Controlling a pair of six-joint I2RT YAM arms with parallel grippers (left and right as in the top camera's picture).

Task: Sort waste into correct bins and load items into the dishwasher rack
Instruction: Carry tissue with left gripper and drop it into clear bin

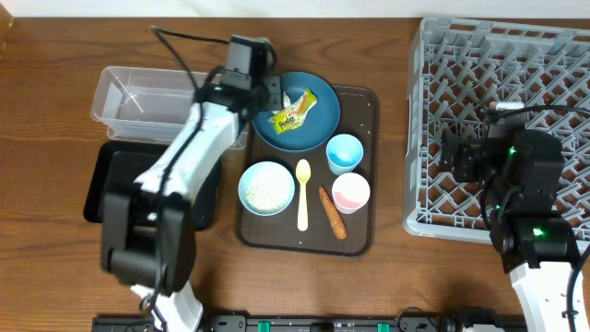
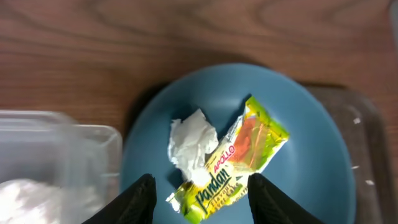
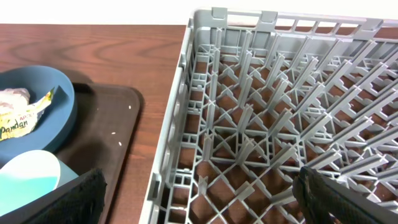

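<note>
Dishwasher rack stands at the table's right, no dishes seen in it. The right gripper hangs over the rack's left half with fingers spread wide and nothing between them, judged parked there to leave the centre free for the other arm. Brown serving tray lies centre, a strip of bare wood between it and the rack; its raised lip would hinder sliding anything out sideways. Clear tub and black tray line the left side, the tub's end just beside the dark blue plate, so the carry from plate to bin is short. The plate rests on the serving tray's far-left corner. Bowl, light blue cup, pink cup and spoon crowd the near half with little room between them. Left gripper hovers directly above the plate, fingers apart and empty, straddling the wrapper, which lies flat and touches the tissue. Judgement: waste goes first so the plate can be racked bare. A straight descent has room, but closing may catch tissue along with wrapper. Carrot stick lies loose beside the spoon.
</note>
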